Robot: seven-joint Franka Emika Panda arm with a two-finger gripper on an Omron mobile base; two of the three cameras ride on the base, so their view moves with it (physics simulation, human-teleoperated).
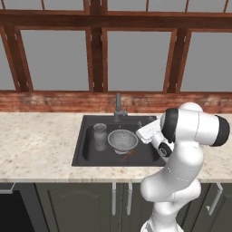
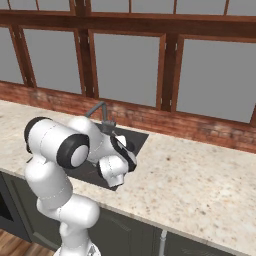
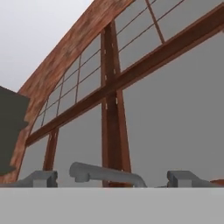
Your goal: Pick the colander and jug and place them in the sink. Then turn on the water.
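Observation:
The colander [image 1: 122, 139], a round speckled metal bowl, sits in the middle of the dark sink [image 1: 86, 154]. The taller grey jug [image 1: 100, 136] stands upright just left of it, in the same basin. My gripper [image 1: 140, 125] hovers over the sink's right rear part, right of the grey faucet [image 1: 118, 108]. In the hand view the fingertips [image 3: 41, 178] stand wide apart, so my gripper [image 3: 113, 180] is open and holds nothing, and the faucet spout [image 3: 105, 173] runs between them a little way ahead. No water is in view.
Speckled stone counter [image 1: 36, 145] stretches on both sides of the sink. A brick ledge [image 1: 50, 102] and wood-framed windows [image 1: 136, 59] rise behind the faucet. A small brown piece [image 1: 129, 154] lies by the colander. My arm covers much of the sink [image 2: 136, 138] in the right base view.

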